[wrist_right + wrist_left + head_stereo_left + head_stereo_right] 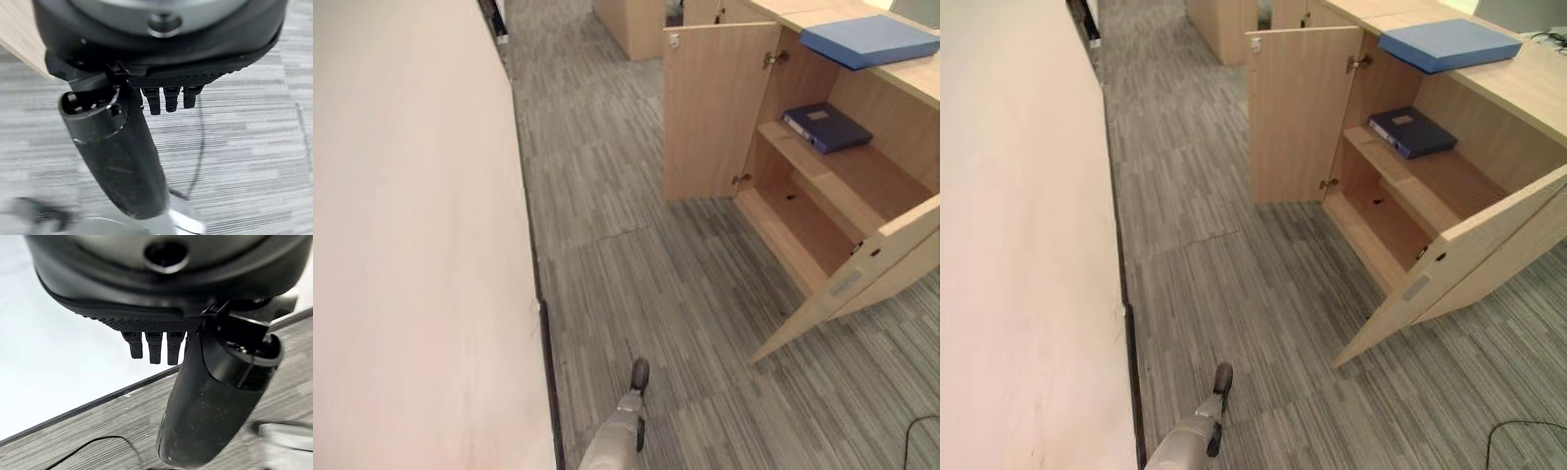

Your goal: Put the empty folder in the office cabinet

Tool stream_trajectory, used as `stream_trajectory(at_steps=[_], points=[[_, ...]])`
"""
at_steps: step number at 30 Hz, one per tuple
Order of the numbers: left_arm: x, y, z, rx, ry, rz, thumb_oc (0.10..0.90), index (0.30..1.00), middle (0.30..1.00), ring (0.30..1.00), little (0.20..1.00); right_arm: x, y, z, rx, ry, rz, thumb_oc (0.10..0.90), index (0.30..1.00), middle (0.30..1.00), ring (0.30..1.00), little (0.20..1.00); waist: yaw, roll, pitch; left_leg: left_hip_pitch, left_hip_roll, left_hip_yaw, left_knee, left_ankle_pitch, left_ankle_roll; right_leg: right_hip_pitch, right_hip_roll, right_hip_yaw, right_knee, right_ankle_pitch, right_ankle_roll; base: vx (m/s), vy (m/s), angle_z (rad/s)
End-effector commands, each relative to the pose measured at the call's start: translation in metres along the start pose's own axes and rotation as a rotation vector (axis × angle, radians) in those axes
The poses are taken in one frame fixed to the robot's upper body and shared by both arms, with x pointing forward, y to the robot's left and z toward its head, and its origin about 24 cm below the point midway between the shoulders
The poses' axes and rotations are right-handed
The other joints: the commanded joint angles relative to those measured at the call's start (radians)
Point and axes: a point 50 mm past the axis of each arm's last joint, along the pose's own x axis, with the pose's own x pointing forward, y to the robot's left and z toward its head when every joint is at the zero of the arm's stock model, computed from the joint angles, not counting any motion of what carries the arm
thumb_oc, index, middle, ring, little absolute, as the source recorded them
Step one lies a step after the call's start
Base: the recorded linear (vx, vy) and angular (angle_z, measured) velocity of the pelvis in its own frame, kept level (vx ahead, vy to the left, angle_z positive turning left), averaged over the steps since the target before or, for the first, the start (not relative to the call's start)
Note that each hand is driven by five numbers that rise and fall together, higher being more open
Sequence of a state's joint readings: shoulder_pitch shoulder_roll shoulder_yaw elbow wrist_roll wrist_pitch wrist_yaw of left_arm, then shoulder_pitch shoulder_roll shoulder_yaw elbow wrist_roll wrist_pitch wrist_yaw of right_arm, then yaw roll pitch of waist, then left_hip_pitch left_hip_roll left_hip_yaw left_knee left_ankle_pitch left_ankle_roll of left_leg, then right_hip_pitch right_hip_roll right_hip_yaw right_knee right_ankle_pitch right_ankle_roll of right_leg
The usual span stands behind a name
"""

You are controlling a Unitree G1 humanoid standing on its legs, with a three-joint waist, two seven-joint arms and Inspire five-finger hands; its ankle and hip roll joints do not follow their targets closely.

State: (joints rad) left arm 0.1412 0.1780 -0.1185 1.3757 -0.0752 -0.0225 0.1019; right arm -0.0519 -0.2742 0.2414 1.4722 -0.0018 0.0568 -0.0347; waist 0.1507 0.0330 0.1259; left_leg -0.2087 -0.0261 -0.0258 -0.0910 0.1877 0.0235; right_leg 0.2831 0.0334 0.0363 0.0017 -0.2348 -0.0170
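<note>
The left hand point(639, 374) hangs low over the floor point(636, 264), close beside the wall point(411, 245); in its wrist view the fingers point(154, 346) are loose and apart from the thumb, with nothing in them; the right hand point(122, 161) is likewise slack and empty over the carpet. The folder point(868, 39), a flat light-blue one, lies on top of the cabinet point(822, 211), well ahead of the left hand and far off to its right, and high above it; one corner seems to reach the top's front edge. Both doors stand open, the far door point(715, 108) upright and the near one swung out towards the robot; a dark binder point(826, 127) lies flat on the upper shelf, and the lower shelf is bare. If the folder is empty as the task says, it should be light and fairly stiff, a thin board cover that may bow a little when lifted by one edge; its surface looks smooth, so it could slide on the wood or slip from a weak pinch; it is not fragile. The best hold is probably the edge nearest the cabinet front, thumb on top and fingers beneath, perhaps after drawing it out over the edge so the fingers can get under; a grip near the spine would keep the covers from flapping open. Which side the spine is on I cannot tell.
</note>
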Motion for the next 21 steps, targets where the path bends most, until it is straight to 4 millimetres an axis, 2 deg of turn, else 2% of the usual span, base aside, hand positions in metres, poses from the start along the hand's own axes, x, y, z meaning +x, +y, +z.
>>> stream_trajectory(at_steps=[1,2,4,5,6,7,9,11,12,13,15,16,18,19,21], points=[[0.002,0.021,0.023,-0.007,-0.067,0.072,0.8,0.9,0.9,0.9,0.9,0.0,-0.008,0.001,-0.048,-0.011,-0.022,0.8,0.9,0.9,0.9,0.9,0.014,-0.025,-0.049,-0.08,0.015,-0.004,0.004,0.056,-0.073,-0.017,-0.114,-0.061,0.003,0.086,0.12,0.11,0.115,-0.57],[0.002,0.021,0.023,-0.007,-0.067,0.072,0.8,0.9,0.9,0.9,0.9,0.0,-0.008,0.001,-0.048,-0.011,-0.022,0.8,0.9,0.9,0.9,0.9,0.014,-0.025,-0.049,-0.08,0.014,-0.004,0.004,0.056,-0.073,-0.017,-0.114,-0.061,0.003,0.086,0.12,0.17,0.212,-0.14],[0.002,0.026,0.027,0.007,-0.084,0.083,0.8,0.9,0.9,0.9,0.9,0.0,-0.008,0.005,-0.025,-0.026,-0.019,0.8,0.9,0.9,0.9,0.9,0.015,-0.034,-0.07,-0.042,-0.032,0.02,0.004,0.02,-0.044,-0.054,-0.192,-0.078,0.111,0.177,0.173,0.29,0.385,-0.06],[0.002,0.027,0.027,0.008,-0.085,0.087,0.8,0.9,0.9,0.9,0.9,0.0,-0.008,0.007,-0.016,-0.033,-0.018,0.8,0.9,0.9,0.9,0.9,0.013,-0.036,-0.073,-0.025,-0.045,0.022,0.004,0.005,-0.035,-0.074,-0.212,-0.084,0.158,0.205,0.179,0.21,0.307,-0.02],[0.002,0.029,0.029,0.011,-0.093,0.093,0.8,0.9,0.9,0.9,0.9,0.0,-0.009,0.011,-0.005,-0.047,-0.019,0.8,0.9,0.9,0.9,0.9,0.013,-0.034,-0.071,-0.006,-0.06,0.023,0.004,-0.013,-0.02,-0.104,-0.239,-0.096,0.236,0.261,0.187,0.17,0.3,-0.01],[0.002,0.03,0.031,0.01,-0.099,0.096,0.8,0.9,0.9,0.9,0.9,0.0,-0.01,0.016,0.006,-0.065,-0.022,0.8,0.9,0.9,0.9,0.9,0.011,-0.034,-0.068,0.013,-0.081,0.028,0.004,-0.033,0.0,-0.135,-0.275,-0.117,0.321,0.329,0.193,0.14,0.309,-0.09],[0.002,0.032,0.036,0.016,-0.111,0.1,0.8,0.9,0.9,0.9,0.9,-0.001,-0.013,0.024,0.021,-0.093,-0.027,0.8,0.9,0.9,0.9,0.9,0.001,-0.019,-0.052,0.062,-0.105,0.021,0.004,-0.066,0.029,-0.184,-0.33,-0.173,0.469,0.436,0.169,0.16,0.337,-0.13],[0.002,0.033,0.036,0.034,-0.112,0.101,0.8,0.9,0.9,0.9,0.9,-0.002,-0.013,0.031,0.042,-0.123,-0.031,0.8,0.9,0.9,0.9,0.9,-0.016,-0.013,-0.035,0.108,-0.131,0.011,0.004,-0.101,0.046,-0.205,-0.386,-0.252,0.575,0.47,0.162,0.23,0.312,0.13],[0.002,0.033,0.035,0.037,-0.107,0.101,0.8,0.9,0.9,0.9,0.9,-0.002,-0.012,0.035,0.051,-0.141,-0.03,0.8,0.9,0.9,0.9,0.9,-0.022,-0.014,-0.025,0.138,-0.135,0.01,0.004,-0.134,0.046,-0.238,-0.412,-0.277,0.62,0.471,0.176,0.2,0.233,0.51],[0.002,0.032,0.036,0.044,-0.113,0.098,0.8,0.9,0.9,0.9,0.9,-0.002,-0.012,0.038,0.056,-0.155,-0.03,0.8,0.9,0.9,0.9,0.9,-0.029,-0.007,-0.014,0.153,-0.132,0.009,0.004,-0.132,0.053,-0.271,-0.424,-0.312,0.63,0.461,0.162,0.2,0.153,0.43],[0.002,0.031,0.04,0.054,-0.13,0.096,0.8,0.9,0.9,0.9,0.9,-0.003,-0.015,0.044,0.068,-0.185,-0.037,0.8,0.9,0.9,0.9,0.9,-0.051,0.017,0.015,0.188,-0.109,-0.01,0.004,-0.135,0.049,-0.353,-0.388,-0.349,0.604,0.38,0.138,0.16,0.058,0.26],[0.002,0.031,0.039,0.089,-0.125,0.098,0.8,0.9,0.9,0.9,0.9,-0.011,-0.01,0.093,0.078,-0.286,-0.04,0.8,0.9,0.9,0.9,0.9,-0.044,0.033,0.025,0.209,-0.106,-0.028,0.004,-0.136,0.049,-0.372,-0.371,-0.37,0.587,0.344,0.131,0.17,0.019,0.44],[0.002,0.028,0.038,0.086,-0.127,0.088,0.8,0.9,0.9,0.9,0.9,-0.014,-0.003,0.099,0.077,-0.345,-0.011,0.8,0.9,0.9,0.9,0.9,-0.065,0.038,0.056,0.246,-0.1,-0.037,0.004,-0.146,0.044,-0.444,-0.326,-0.383,0.502,0.346,0.137,0.19,-0.025,0.52],[0.002,0.028,0.032,0.078,-0.115,0.089,0.8,0.9,0.9,0.9,0.9,-0.018,0.002,0.106,0.057,-0.394,-0.003,0.8,0.9,0.9,0.9,0.9,-0.079,0.032,0.084,0.274,-0.09,-0.033,0.004,-0.162,0.035,-0.476,-0.305,-0.398,0.388,0.376,0.152,0.2,-0.098,0.22],[0.001,0.029,0.027,0.071,-0.101,0.099,0.8,0.9,0.9,0.9,0.9,-0.022,0.002,0.116,0.057,-0.444,-0.003,0.8,0.9,0.9,0.9,0.9,-0.092,0.011,0.098,0.306,-0.095,-0.05,0.004,-0.183,0.026,-0.517,-0.252,-0.385,0.249,0.405,0.161,0.23,-0.131,-0.02]])
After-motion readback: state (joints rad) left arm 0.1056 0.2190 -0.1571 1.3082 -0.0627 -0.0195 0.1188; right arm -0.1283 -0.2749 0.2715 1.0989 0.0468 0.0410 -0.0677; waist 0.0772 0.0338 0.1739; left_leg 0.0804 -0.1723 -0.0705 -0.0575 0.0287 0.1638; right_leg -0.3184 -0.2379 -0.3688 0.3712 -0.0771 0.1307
